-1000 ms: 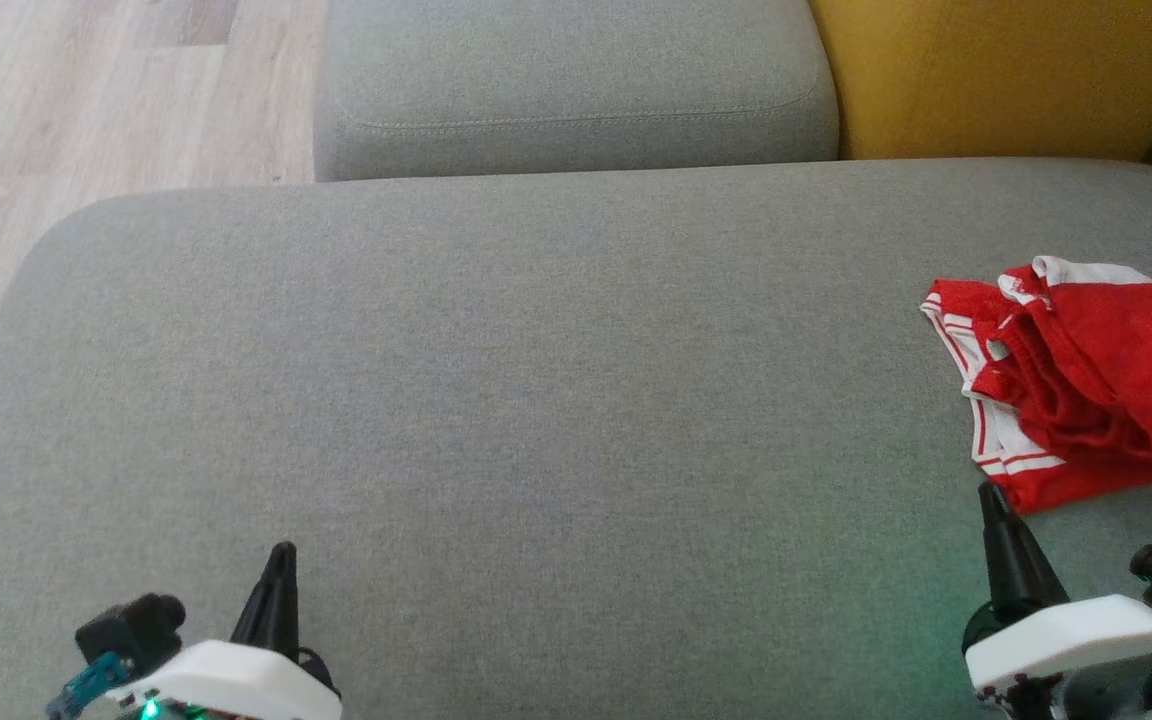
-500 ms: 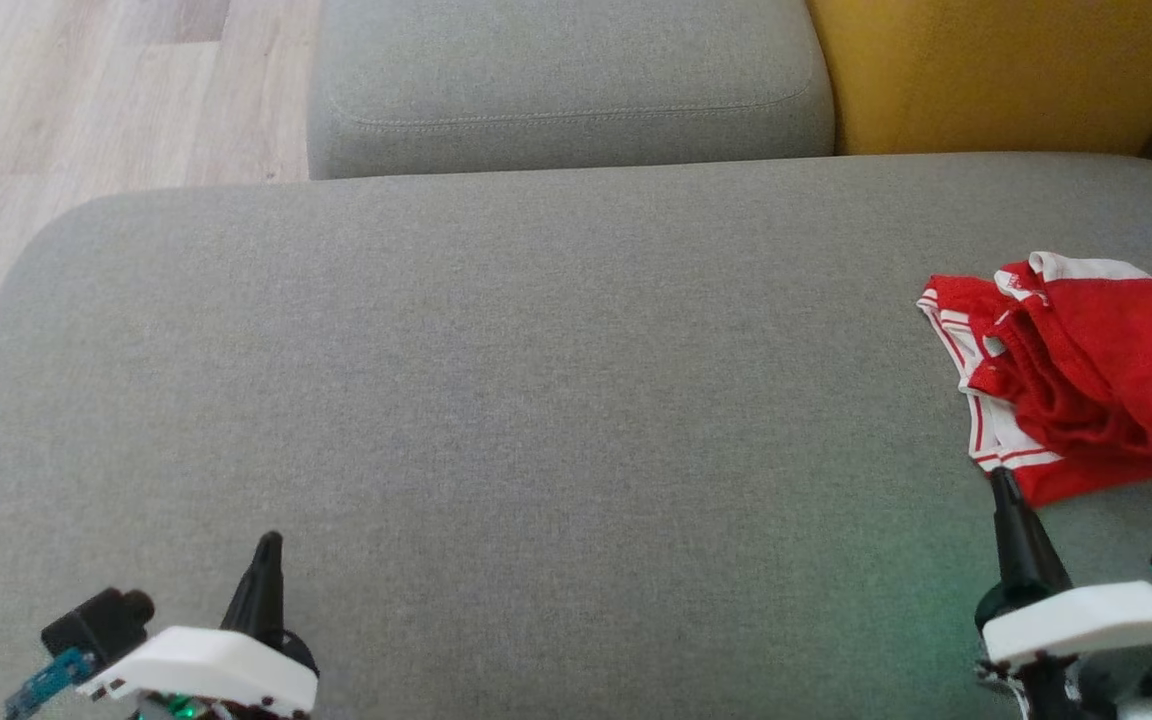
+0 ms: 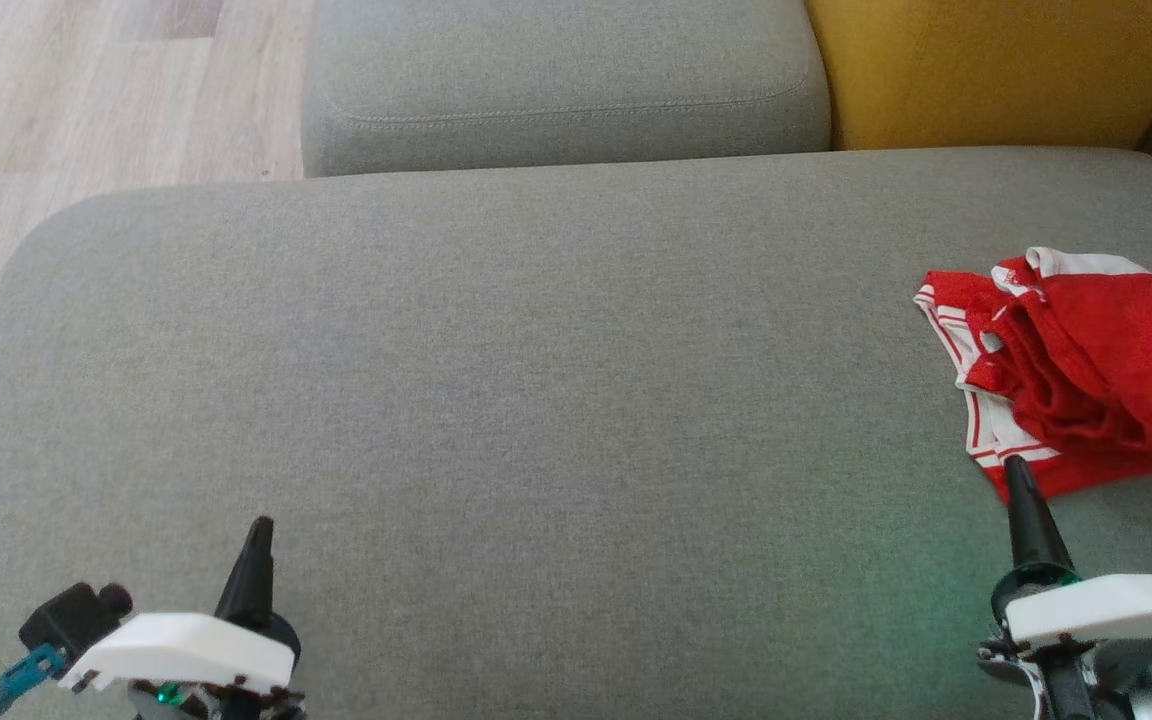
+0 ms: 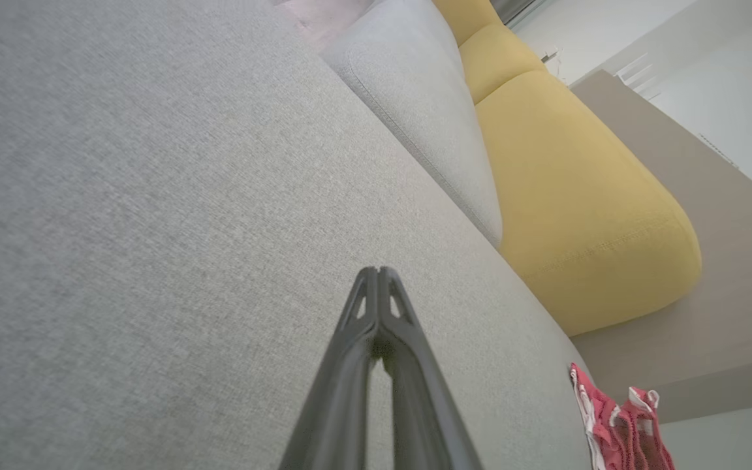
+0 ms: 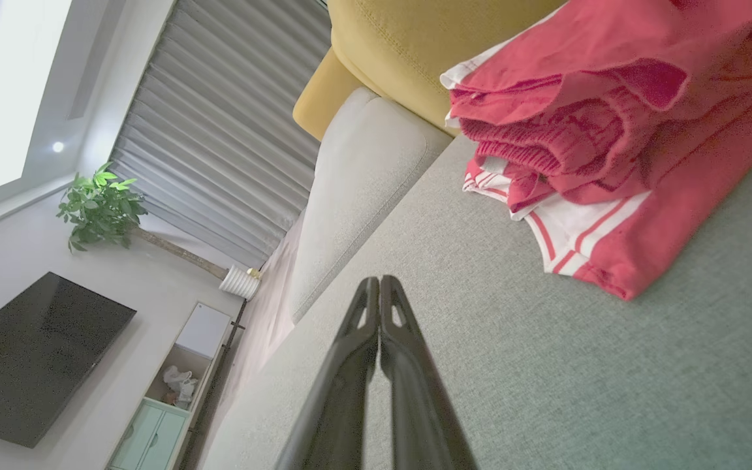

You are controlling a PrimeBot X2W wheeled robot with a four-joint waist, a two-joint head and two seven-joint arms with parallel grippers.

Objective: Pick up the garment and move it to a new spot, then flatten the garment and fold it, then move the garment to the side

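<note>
The left pincer [image 3: 257,535] is hanging at the lower left over the grey sofa seat [image 3: 536,400], its two dark fingers pressed together on nothing, and a wide bare stretch of seat is lying between it and the work. Further right, the right pincer [image 3: 1020,478] is pointing forward, its fingers also closed and empty. Its tip is stopping just short of the red-and-white garment [image 3: 1086,370], with a strip of seat showing between them in the right wrist view. The garment is lying crumpled near the seat's right end, ahead and a little to the right of that pincer, its striped edge running near to far and facing the open seat. The right arm is by far the nearer, so it looks the one for the pick-up, once its fingers part.
</note>
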